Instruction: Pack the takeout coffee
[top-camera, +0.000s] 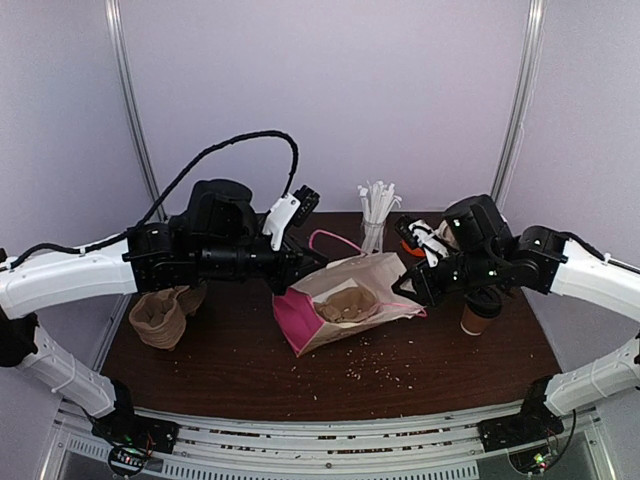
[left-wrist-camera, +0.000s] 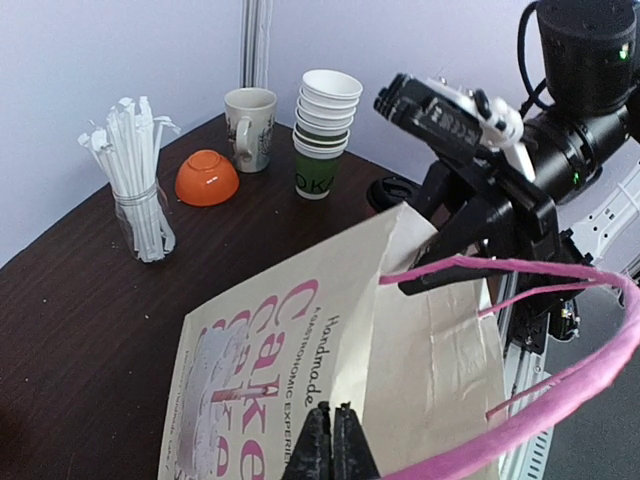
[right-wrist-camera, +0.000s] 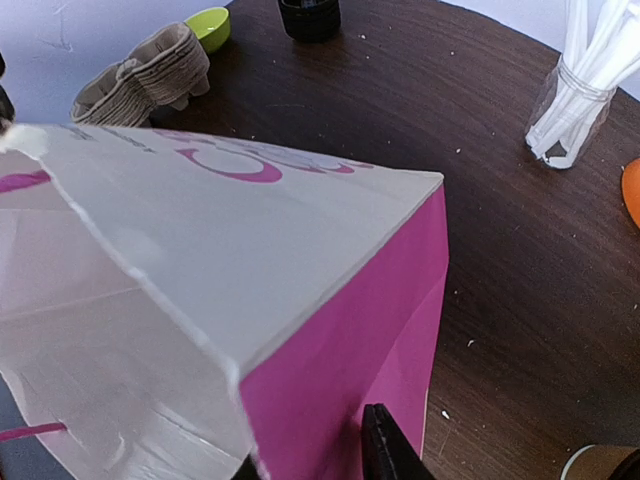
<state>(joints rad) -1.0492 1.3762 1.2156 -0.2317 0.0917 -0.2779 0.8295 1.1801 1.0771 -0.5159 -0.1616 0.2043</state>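
Dark wooden table (top-camera: 250, 365), crumb-strewn. At centre, pink-and-beige paper bag (top-camera: 300, 325), mouth open, pulp cup carrier (top-camera: 347, 305) inside. Left gripper (left-wrist-camera: 335, 440) pinched tight on bag's rim; right gripper (top-camera: 408, 288) astride opposite edge, grip impossible to tell. Takeout coffee (top-camera: 478, 318) upright just right of bag, outside it. Beyond, glass of straws (top-camera: 373, 235); lilac walls (top-camera: 330, 90).

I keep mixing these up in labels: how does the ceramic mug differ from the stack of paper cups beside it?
The mug is a single beige piece with a side handle; the stack of paper cups is several nested white cups, green-banded, with no handle. The stack stands taller than the mug. Both stand upright, open-topped, unlidded.
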